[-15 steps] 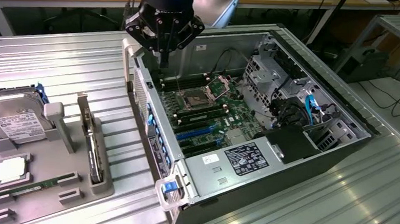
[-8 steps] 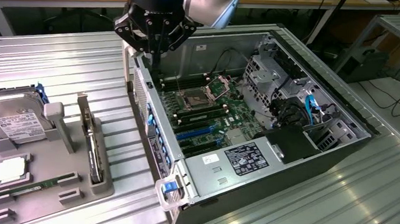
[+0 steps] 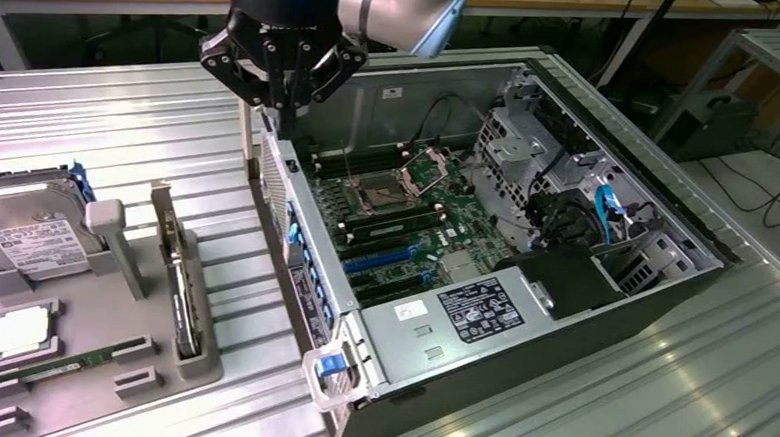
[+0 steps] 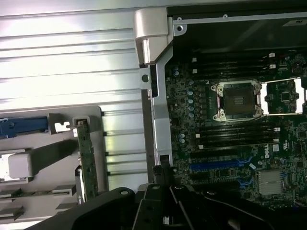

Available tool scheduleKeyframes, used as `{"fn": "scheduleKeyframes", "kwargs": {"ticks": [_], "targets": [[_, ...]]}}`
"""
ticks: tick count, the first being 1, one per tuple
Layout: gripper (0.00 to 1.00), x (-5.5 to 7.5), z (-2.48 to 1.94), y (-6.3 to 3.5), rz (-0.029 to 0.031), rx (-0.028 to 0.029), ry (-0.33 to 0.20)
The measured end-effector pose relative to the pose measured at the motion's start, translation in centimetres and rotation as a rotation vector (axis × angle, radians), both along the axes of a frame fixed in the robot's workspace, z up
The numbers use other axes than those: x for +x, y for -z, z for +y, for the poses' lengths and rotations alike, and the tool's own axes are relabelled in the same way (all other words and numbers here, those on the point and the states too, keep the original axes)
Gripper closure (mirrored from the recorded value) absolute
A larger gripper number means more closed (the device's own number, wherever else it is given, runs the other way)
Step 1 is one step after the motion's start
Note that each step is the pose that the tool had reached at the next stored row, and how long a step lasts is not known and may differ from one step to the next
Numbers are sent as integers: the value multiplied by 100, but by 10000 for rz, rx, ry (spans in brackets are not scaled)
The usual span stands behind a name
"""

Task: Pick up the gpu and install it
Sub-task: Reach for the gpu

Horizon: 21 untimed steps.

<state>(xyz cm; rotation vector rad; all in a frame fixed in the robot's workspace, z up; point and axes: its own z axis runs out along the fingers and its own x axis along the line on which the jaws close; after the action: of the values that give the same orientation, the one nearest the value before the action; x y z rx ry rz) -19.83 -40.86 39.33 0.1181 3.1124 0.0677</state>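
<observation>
One arm (image 3: 401, 14) hangs over the ribbed metal table (image 3: 115, 124). Its fingers (image 3: 276, 104) are pressed together with nothing between them. They point down at the open computer case (image 3: 396, 104), over the wall on the exterior view's left. In the wrist view the dark fingertips (image 4: 164, 182) sit above that same metal wall, just beside the motherboard (image 4: 211, 143).

The gpu (image 3: 183, 288) is not in the case. It stands on its long edge in a slot of the grey holder tray (image 3: 98, 313), which lies on the table at the exterior view's left, beside the case. The card is well apart from the fingers and nothing touches it. From the wrist camera it shows edge-on as a thin green strip (image 4: 88, 163) (its dark face cannot be made out from there).

Three other parts share the tray:
- a hard drive (image 3: 35, 245) with a white label
- a square processor chip (image 3: 21, 331)
- a narrow green memory stick (image 3: 69, 367), standing on its long edge

Inside the case, the motherboard's processor socket (image 3: 371, 193) lies uncovered, with blue expansion slots (image 3: 381, 263) nearer the camera.
</observation>
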Motion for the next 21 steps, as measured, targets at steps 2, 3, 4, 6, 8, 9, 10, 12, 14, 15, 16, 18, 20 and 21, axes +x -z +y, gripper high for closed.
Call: {"fn": "scheduleKeyframes", "kwargs": {"ticks": [2, 3, 4, 6, 8, 9, 10, 12, 14, 15, 16, 18, 20, 21], "targets": [[89, -62, -4, 0, 0, 0, -2], [89, -94, -5, 0, 0, 0, -3], [89, -143, -6, 0, 1, 0, -1], [89, -217, -7, 0, 1, -1, -1], [89, -280, -7, 0, -1, 0, -2], [89, -324, -8, 0, -2, 0, -2], [89, -351, -8, 0, -2, 1, 1], [89, -376, -8, 0, 4, 0, 0], [89, -406, -8, 1, 29, -1, -1], [89, -418, -8, 1, 39, 0, -1], [89, -430, -9, 1, 48, -1, -1], [89, -451, -13, 2, 63, 0, -2], [89, -484, -23, 2, 66, 0, -13], [89, -499, -29, 2, 67, -1, -19]]}}
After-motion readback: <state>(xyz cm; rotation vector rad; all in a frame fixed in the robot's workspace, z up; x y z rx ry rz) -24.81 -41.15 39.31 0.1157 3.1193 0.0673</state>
